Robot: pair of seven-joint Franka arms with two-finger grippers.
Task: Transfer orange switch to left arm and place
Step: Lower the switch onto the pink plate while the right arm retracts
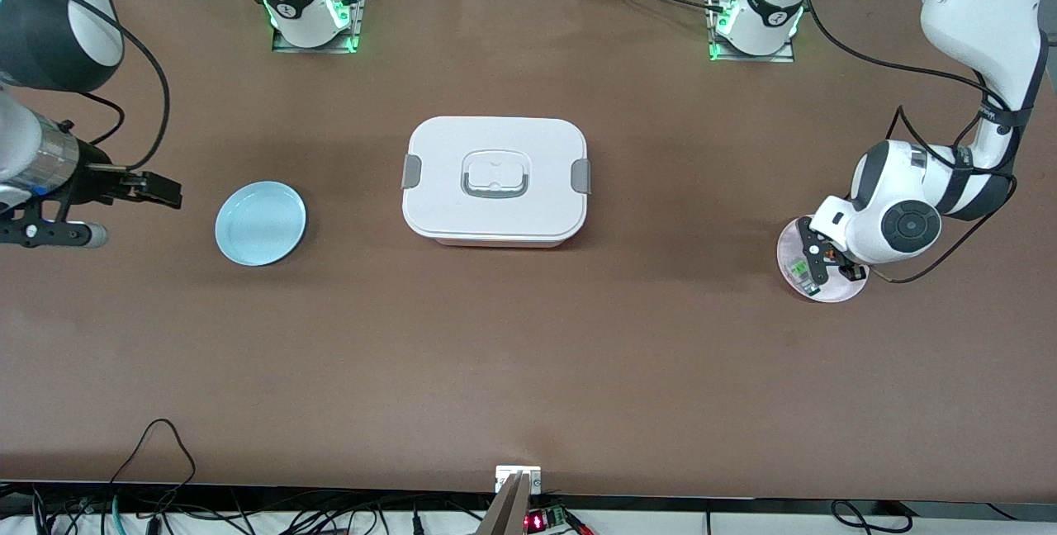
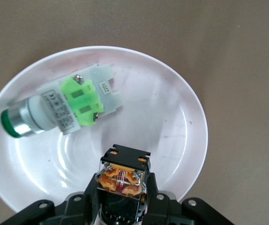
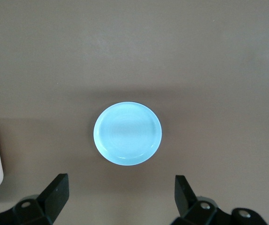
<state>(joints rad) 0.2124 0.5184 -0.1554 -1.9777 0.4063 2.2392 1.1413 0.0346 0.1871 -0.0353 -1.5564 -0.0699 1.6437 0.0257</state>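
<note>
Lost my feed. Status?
Left end effector shut on orange switch over pink plate. Right end effector open, moving high beside blue plate. Box between plates.

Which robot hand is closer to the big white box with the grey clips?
Left, though only slightly. The open right gripper is high up past the round blue plate, toward its end of the table from the white lidded box; the left gripper grips the orange switch over the pink plate.

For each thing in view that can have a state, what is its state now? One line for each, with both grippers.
Left gripper: shut on the orange switch, over the pink plate.
Orange switch: held between the left gripper's fingers.
Green switch: lying on its side in the pink plate.
Pink plate: holds the green switch.
Right gripper: open, holding nothing, moving above the table.
Blue plate: empty.
Box: lid on.
</note>
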